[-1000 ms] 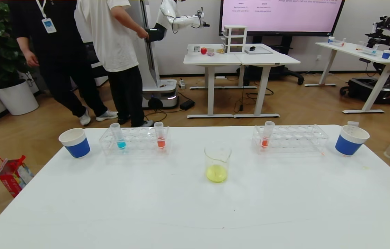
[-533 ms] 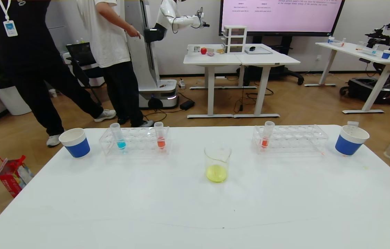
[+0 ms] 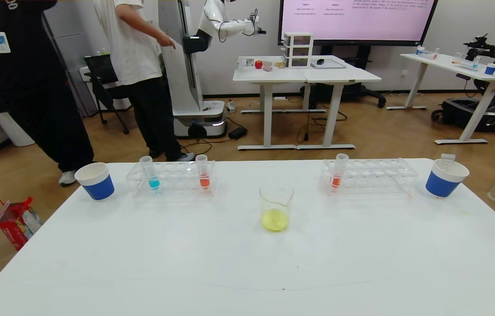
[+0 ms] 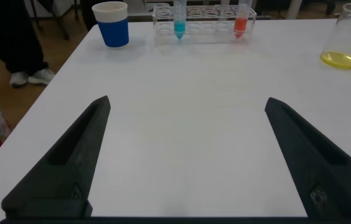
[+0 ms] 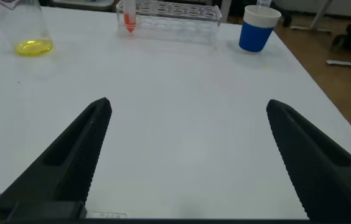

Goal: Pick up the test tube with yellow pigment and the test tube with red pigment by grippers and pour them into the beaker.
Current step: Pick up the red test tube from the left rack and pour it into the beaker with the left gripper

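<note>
With yellow liquid already pooled in the beaker (image 3: 276, 207), the red pour looks like the step in hand. Both the left gripper (image 4: 188, 155) and right gripper (image 5: 188, 155) hover empty with fingers spread wide over the near desk (image 3: 247, 263). The test tube with red pigment (image 5: 129, 18) stands upright in its rack (image 5: 175, 12), well ahead of the right fingers, so they should close around its upper part, lift straight up, then tip it over the beaker's rim.

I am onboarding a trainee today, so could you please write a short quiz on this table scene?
1. True or false: the beaker already holds yellow liquid.
2. How many tubes stand in the left rack?
3. Which sits nearest the right paper cup? A) cyan tube B) right rack C) left paper cup

Key: 1 true. 2 two: the cyan tube and a red tube. 3 B; it holds another red tube.
</note>
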`<state>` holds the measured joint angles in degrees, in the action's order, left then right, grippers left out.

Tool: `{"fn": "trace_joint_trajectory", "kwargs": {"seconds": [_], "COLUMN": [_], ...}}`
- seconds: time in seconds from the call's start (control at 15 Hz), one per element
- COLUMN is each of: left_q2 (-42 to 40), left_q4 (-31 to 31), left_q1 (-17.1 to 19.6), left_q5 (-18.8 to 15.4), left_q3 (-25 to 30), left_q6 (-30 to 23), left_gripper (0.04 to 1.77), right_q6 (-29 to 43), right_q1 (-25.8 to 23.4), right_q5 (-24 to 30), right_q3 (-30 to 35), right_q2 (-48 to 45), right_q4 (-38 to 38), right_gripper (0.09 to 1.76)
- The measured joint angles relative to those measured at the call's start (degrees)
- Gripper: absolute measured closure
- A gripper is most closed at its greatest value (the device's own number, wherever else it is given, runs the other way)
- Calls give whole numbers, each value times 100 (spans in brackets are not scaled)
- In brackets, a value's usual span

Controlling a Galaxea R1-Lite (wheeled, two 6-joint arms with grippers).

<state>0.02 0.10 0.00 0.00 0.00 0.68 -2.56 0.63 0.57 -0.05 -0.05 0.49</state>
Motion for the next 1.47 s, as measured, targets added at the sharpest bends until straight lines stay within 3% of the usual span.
{"fn": "trace_joint_trajectory", "kwargs": {"seconds": [0.73, 1.0, 1.2, 1.47], "left_q2": [0, 524, 1665, 3881], "left_q4": [48, -59, -814, -2823], "left_q1": [0, -10, -137, -219], "left_q5": [-16, -49, -60, -57], "left_q3": [-29, -625, -1207, -1623], "left_q6": [39, 9, 2, 61], "left_gripper": [8, 8, 8, 8], "right_q6": [146, 144, 144, 146], "right_q1": [5, 5, 5, 5], "right_q5": [-20, -17, -17, -16], "right_q3": [5, 5, 5, 5], "right_q2": [0, 0, 0, 0], "right_q4": [-13, -13, -16, -13], "right_gripper": [11, 11, 11, 11]}}
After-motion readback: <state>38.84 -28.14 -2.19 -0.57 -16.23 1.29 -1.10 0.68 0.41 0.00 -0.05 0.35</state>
